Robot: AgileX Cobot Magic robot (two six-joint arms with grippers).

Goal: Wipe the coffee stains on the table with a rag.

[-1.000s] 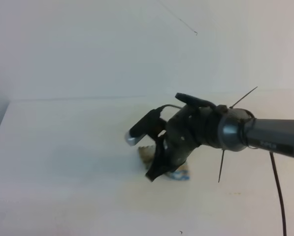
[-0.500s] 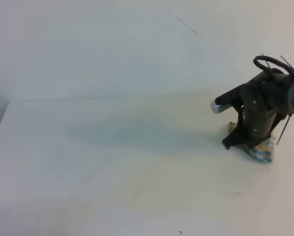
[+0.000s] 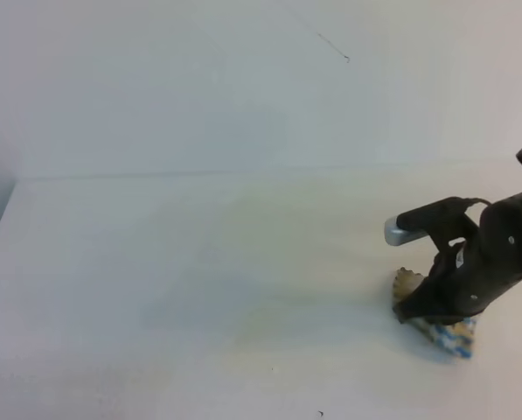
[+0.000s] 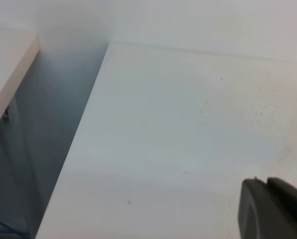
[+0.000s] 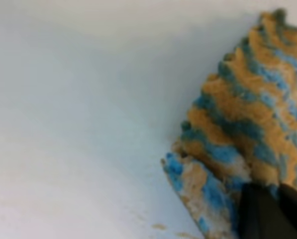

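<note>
My right gripper (image 3: 431, 306) is at the right side of the white table (image 3: 156, 262), pointing down and shut on the rag (image 3: 453, 337). The rag is bunched under the fingers and pressed on the tabletop. The right wrist view shows the rag (image 5: 238, 124) close up, with wavy blue and tan stripes, pinched at its lower corner by the gripper (image 5: 276, 194). Of the coffee stains, only a faint yellowish film (image 3: 265, 328) near the middle front and a few brown specks (image 5: 158, 226) show. My left gripper (image 4: 267, 186) hovers over bare table, fingers together and holding nothing.
The table's left edge (image 4: 73, 149) drops to a dark gap beside a second white surface (image 4: 9, 74). A white wall (image 3: 199, 79) rises behind the table. A thin dark wire (image 3: 330, 45) hangs in front of the wall.
My right gripper has dragged the rag from the table's middle to the far right, then a little toward the front. A faint yellowish film is left where it passed.
</note>
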